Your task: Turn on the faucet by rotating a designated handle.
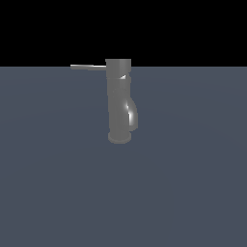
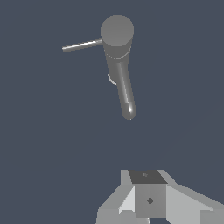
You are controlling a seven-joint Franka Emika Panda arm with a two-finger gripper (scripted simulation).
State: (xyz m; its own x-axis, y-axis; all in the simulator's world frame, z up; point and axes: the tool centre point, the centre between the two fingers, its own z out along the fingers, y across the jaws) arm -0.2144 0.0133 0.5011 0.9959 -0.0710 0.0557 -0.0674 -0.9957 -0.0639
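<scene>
faucet (image 1: 119, 103) stands upright, handle (image 1: 88, 67) pointing toward the exterior view's left; fingers' (image 2: 149, 199) opening cannot be told.

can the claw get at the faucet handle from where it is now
Probably yes. The handle juts free from the faucet top with nothing around it, and the wrist view shows open space between it and the claw.

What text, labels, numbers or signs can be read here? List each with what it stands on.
None: no text, label, brand, number or sign shows in either view. The faucet, its handle and the gripper are all plain and unmarked.
</scene>
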